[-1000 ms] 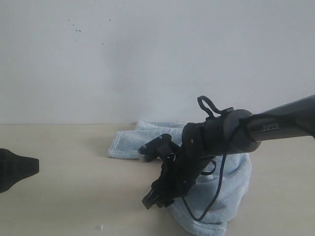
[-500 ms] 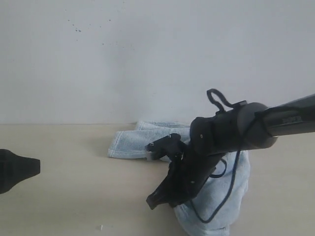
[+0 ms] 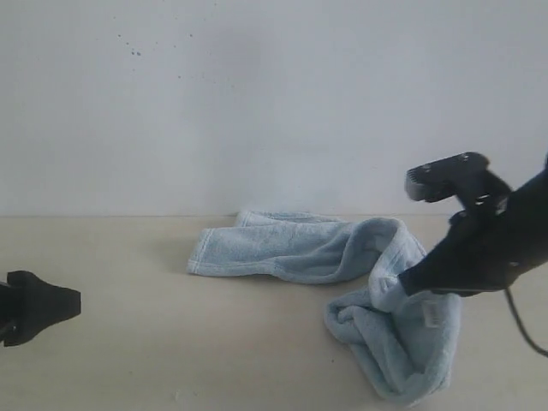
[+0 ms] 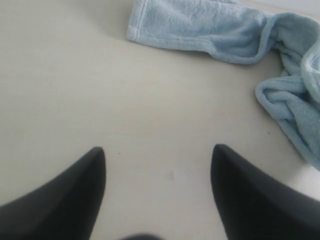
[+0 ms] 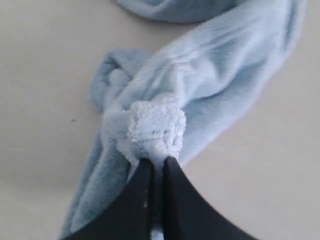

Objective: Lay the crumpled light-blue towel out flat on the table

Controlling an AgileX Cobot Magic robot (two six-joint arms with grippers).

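The light-blue towel [image 3: 291, 250] lies crumpled on the beige table [image 3: 128, 342], one end stretched leftward and a bunched fold [image 3: 402, 342] hanging at the right with a small white tag [image 3: 431, 315]. My right gripper [image 3: 402, 287] is shut on a pinched fold of the towel [image 5: 155, 127] and holds it above the table; its jaws [image 5: 157, 162] are pressed together on the cloth. My left gripper [image 3: 73, 301] is at the far left, well above the table, open with nothing between its fingers [image 4: 75, 190]; the towel [image 4: 200, 27] lies well ahead of it.
A plain white wall [image 3: 257, 103] rises behind the table's far edge. Bare tabletop [image 4: 100, 90] spreads between the left gripper and the towel.
The right arm has pulled back to the right and risen with a fold of towel pinched in its jaws, which closed. The towel has stretched and its heap has shifted. The left gripper edged slightly right.
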